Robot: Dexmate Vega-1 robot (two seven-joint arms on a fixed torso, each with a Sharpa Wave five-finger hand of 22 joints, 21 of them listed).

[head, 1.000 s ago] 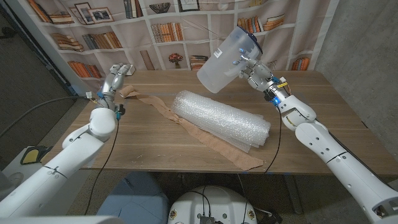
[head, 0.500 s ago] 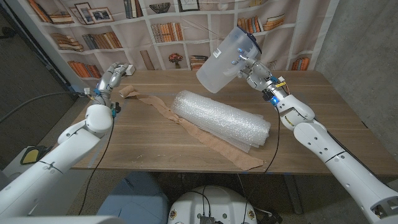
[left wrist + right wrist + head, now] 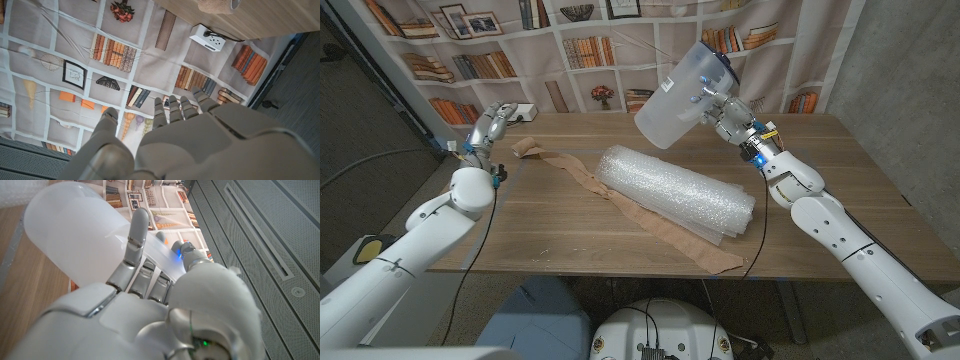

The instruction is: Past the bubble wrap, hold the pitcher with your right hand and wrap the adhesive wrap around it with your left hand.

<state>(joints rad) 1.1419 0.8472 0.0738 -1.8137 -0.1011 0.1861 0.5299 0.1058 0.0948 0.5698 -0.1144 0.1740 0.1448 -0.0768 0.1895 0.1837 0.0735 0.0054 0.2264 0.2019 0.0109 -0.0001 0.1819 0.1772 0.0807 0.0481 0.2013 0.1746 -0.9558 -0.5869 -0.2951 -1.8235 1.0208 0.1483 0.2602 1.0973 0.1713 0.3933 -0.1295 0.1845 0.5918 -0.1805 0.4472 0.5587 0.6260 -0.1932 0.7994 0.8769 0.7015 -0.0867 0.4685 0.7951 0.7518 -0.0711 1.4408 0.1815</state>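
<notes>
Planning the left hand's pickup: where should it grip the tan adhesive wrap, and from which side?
Probably the roll end near the table's far left, from above: it is closest to the open left hand, and the strip trails off toward the bubble wrap.

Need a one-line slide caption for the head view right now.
Right hand holds the pitcher tilted above the bubble wrap; left hand open near the adhesive wrap.

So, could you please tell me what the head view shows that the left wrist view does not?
Head view alone: the translucent plastic pitcher held tilted above the table in the right hand, the roll of clear bubble wrap, and the tan adhesive wrap strip trailing across the wooden table. Both: a white socket box on the bookshelf backdrop, the empty left hand with fingers apart, and the tan roll.
</notes>
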